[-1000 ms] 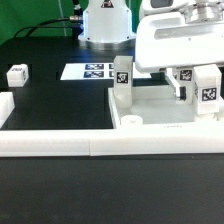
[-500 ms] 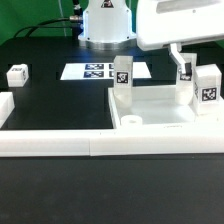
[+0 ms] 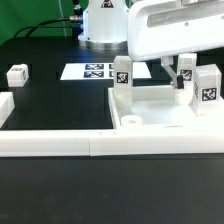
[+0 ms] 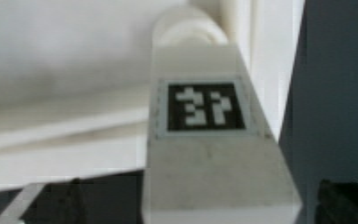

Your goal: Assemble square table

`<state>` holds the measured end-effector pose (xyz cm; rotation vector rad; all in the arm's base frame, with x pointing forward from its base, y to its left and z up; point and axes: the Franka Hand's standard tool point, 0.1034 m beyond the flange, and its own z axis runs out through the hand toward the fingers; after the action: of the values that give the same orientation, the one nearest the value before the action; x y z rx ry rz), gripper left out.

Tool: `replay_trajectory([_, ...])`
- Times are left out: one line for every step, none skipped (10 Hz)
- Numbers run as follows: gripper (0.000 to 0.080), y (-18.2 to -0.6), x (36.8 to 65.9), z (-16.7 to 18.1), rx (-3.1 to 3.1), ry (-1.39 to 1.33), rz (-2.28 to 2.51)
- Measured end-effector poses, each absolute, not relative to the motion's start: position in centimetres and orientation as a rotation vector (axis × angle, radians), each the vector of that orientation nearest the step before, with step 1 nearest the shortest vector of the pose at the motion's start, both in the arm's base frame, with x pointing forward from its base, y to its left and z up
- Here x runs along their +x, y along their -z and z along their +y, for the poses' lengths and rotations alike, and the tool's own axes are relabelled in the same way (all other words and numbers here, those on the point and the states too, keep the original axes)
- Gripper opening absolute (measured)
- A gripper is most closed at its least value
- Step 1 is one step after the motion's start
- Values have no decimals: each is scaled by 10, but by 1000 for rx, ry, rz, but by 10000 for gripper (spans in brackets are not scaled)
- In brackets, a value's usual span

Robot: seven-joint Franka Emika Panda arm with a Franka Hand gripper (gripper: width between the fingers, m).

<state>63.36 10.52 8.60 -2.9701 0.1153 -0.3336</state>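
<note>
Poised just above the rear leg (image 3: pixel 186 70) of the square table, end effector (image 3: pixel 180 58) spread to full width and gripping nothing. Apparently clear of the leg rather than clamped on it. From the wrist camera, that leg's black-and-white tag (image 4: pixel 202 105) square in the middle of the frame, a likely sign of jaws lined up to either side. Fingertips themselves blurred but recognisable there.

On the black worktop (image 3: pixel 60 112), tabletop (image 3: pixel 160 108) lying rim-side up and butted against the long border bar (image 3: pixel 60 143) along the near edge. Presumably braced there to prevent sliding during leg fitting.

Inside the raised rim, tray-fashion, three legs standing upright:
- first leg (image 3: pixel 122 82) at the far corner on the exterior view's left;
- second leg (image 3: pixel 207 90) toward the exterior view's right edge;
- rear leg behind it, under the end effector.

At the near corner, an open round hole (image 3: pixel 131 120), evidently awaiting the fourth. Rest of the recess bare.

Well apart from the tabletop, on the exterior view's left, spare leg (image 3: pixel 17 75) resting alone on the worktop, probably next for pickup. Between it and the assembly, flat marker board (image 3: pixel 95 71) in front of the arm's base.

By the look of things, three legs in place and one to go. How firmly each is seated, impossible to tell from here.
</note>
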Motion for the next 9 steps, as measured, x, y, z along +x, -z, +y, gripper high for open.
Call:
replay_trajectory([649,-81,631,107,-2978,177,124])
replay_trajectory([649,-76,628,109,-2981,65,132])
replay_trajectory([649,-72,624,109,-2979,-37,142])
replay_trajectory([649,-72,617,110,-2959,-196,173])
replay_trajectory([649,-73,626,109,-2962,-148,185])
replay_trajectory([649,-72,625,109,-2962,-151,213])
replay_trajectory([528,-72,625,108,-2962,-151,214])
replay_trajectory([391,-72,625,108,-2960,-152,229])
replay_trajectory([391,-71,625,109,-2950,-164,367])
